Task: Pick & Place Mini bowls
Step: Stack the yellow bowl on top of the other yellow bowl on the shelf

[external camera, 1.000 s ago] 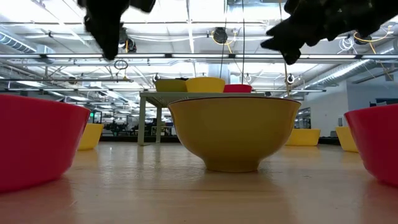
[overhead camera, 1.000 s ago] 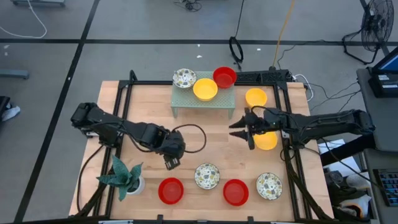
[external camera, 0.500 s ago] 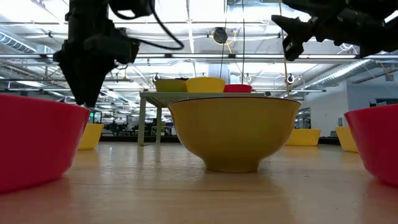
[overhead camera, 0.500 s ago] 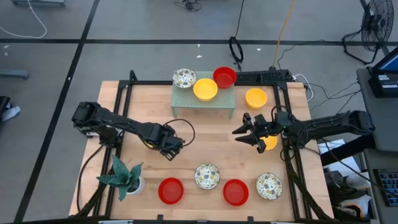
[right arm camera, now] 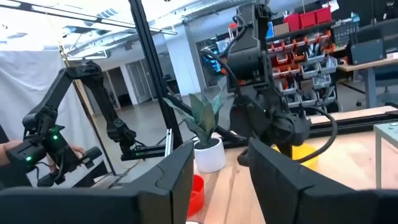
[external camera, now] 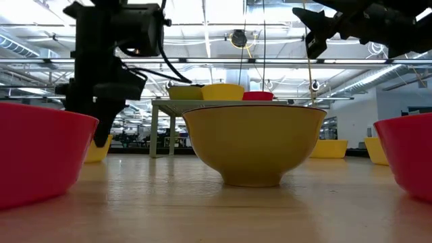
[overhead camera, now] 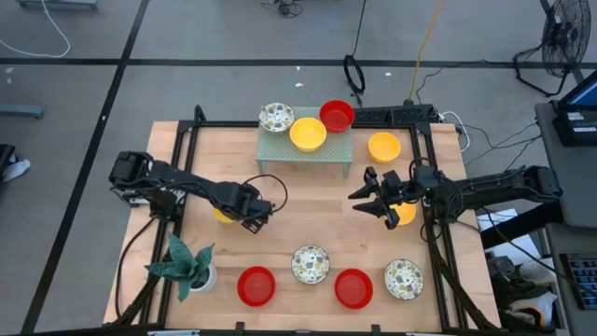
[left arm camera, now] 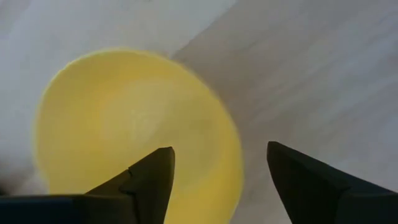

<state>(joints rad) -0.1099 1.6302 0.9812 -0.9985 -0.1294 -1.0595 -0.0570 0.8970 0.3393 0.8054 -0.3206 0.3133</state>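
Note:
My left gripper point(overhead camera: 250, 213) points down, open, over a yellow mini bowl point(left arm camera: 124, 124) left of the table's middle. One finger point(left arm camera: 149, 183) stands above the bowl's hollow, the other point(left arm camera: 305, 186) outside its rim. From above, the arm hides most of this bowl point(overhead camera: 222, 216). My right gripper point(overhead camera: 366, 198) hangs open and level right of the middle, nothing between its fingers, beside another yellow bowl point(overhead camera: 405, 214). A speckled point(overhead camera: 276, 117), a yellow point(overhead camera: 308, 133) and a red bowl point(overhead camera: 337, 116) rest on the pale green rack point(overhead camera: 308, 159). My left gripper comes from above with the yellow bowl's rim point(left arm camera: 233, 162) between its open fingers. Whether either finger touches the bowl, I cannot tell.
Two red bowls point(overhead camera: 256, 286) point(overhead camera: 354, 287) and two speckled ones point(overhead camera: 311, 264) point(overhead camera: 404, 278) line the near edge. One more yellow bowl point(overhead camera: 383, 147) sits right of the rack. A potted plant point(overhead camera: 187, 266) stands at the near left. Black frame rails point(overhead camera: 187, 187) run along both sides.
My left gripper has moved toward the table's far edge and come down over the yellow bowl, rolling as it went. My right gripper has tipped up from a downward slant to about level, staying where it was.

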